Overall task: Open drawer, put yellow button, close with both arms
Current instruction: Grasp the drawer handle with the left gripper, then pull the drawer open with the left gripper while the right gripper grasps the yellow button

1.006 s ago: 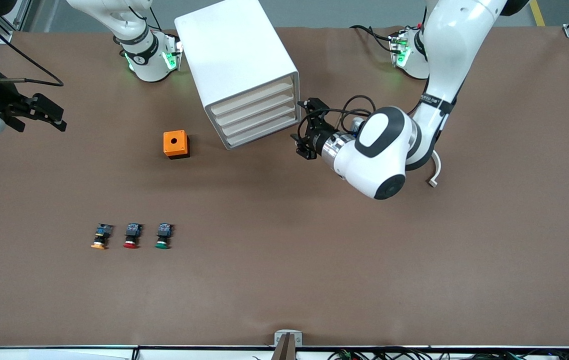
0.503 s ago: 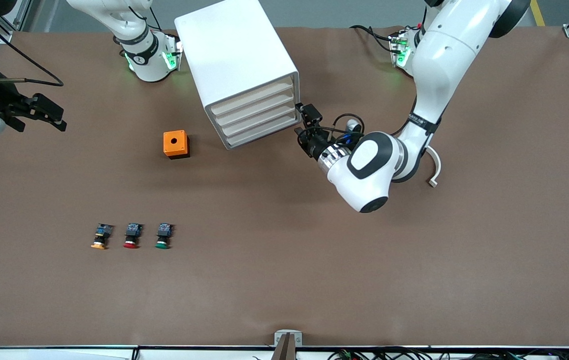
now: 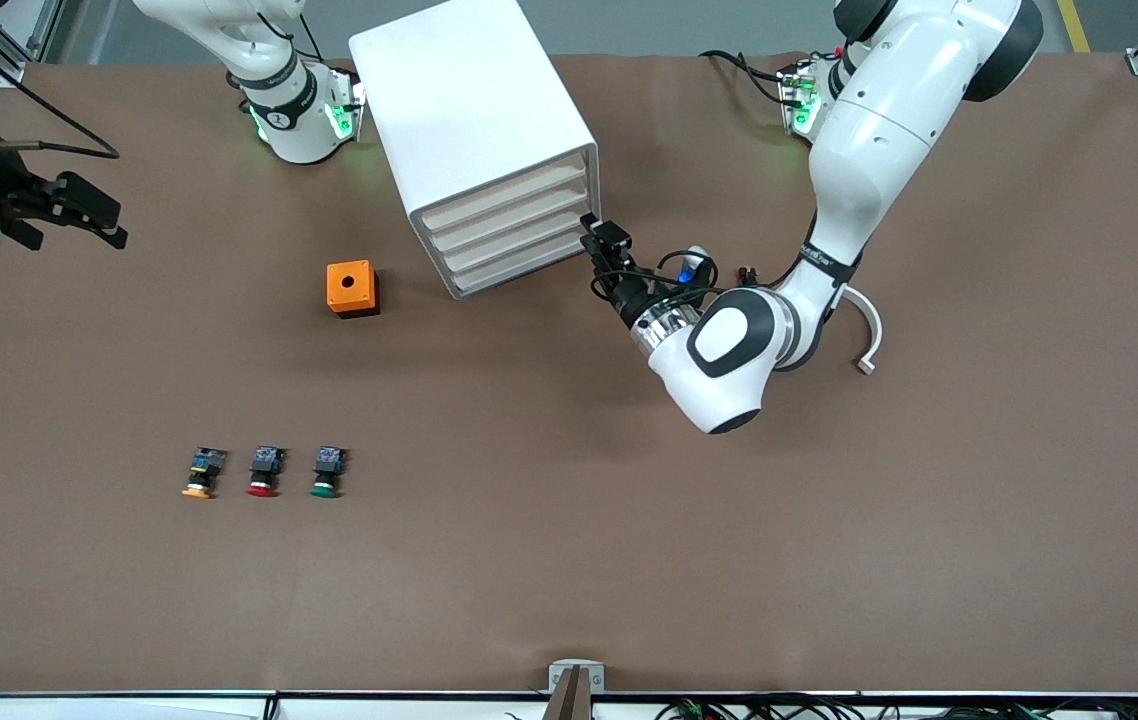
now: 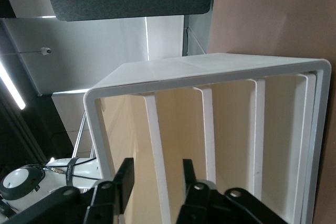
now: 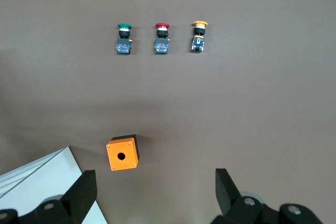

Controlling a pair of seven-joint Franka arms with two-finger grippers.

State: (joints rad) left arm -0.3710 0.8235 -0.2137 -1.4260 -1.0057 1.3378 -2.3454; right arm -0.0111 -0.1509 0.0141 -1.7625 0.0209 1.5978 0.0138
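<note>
No writing is readable. Left claw point(image 3: 597, 240), fingers apart, sits at the cabinet point(image 3: 474, 130) front beside the shut drawer point(image 3: 504, 192); right claw point(image 3: 89, 212) waits, apart.

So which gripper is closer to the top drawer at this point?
Left. The left gripper is right at the front of the cabinet, fingers open before the drawer. The right gripper waits, open, at the right arm's end of the table.

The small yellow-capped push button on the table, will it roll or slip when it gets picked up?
The small yellow-capped push button with black body and blue rear block lies on its side, so its round cap may let it roll. It looks light and stiff. Its boxy rear probably gives flat faces to pinch.
</note>
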